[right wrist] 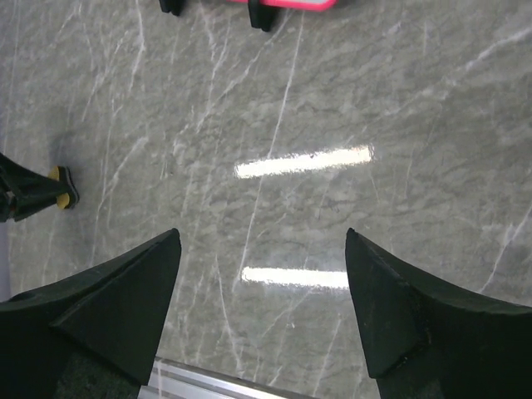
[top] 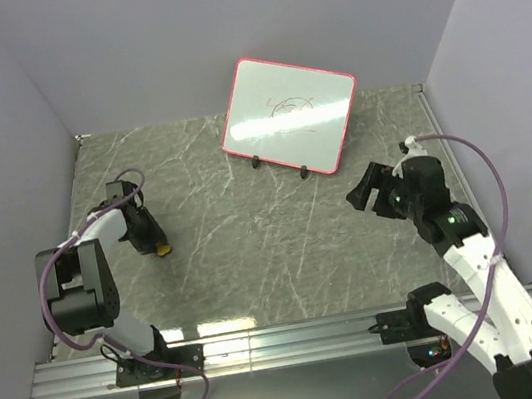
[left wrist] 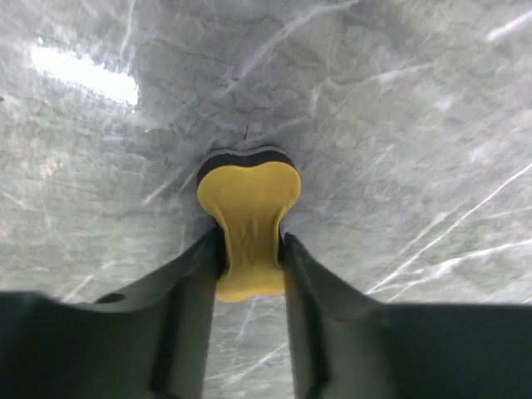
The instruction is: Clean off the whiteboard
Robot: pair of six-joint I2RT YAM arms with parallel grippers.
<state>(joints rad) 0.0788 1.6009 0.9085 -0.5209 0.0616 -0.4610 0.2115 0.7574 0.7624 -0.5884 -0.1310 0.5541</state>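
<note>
The whiteboard [top: 290, 113] stands tilted on two black feet at the back middle, with a pink-red frame and faint scribbles; its lower edge shows in the right wrist view [right wrist: 283, 4]. My left gripper [top: 157, 243] at the left is shut on the small yellow eraser [left wrist: 248, 220], low over the table; the eraser also shows in the top view [top: 163, 247] and far left in the right wrist view [right wrist: 58, 188]. My right gripper [top: 364, 194] is open and empty, in front of and right of the board [right wrist: 262, 249].
Grey marble tabletop [top: 254, 252] with pale walls on three sides. An aluminium rail [top: 289, 343] runs along the near edge, also visible in the right wrist view [right wrist: 216, 384].
</note>
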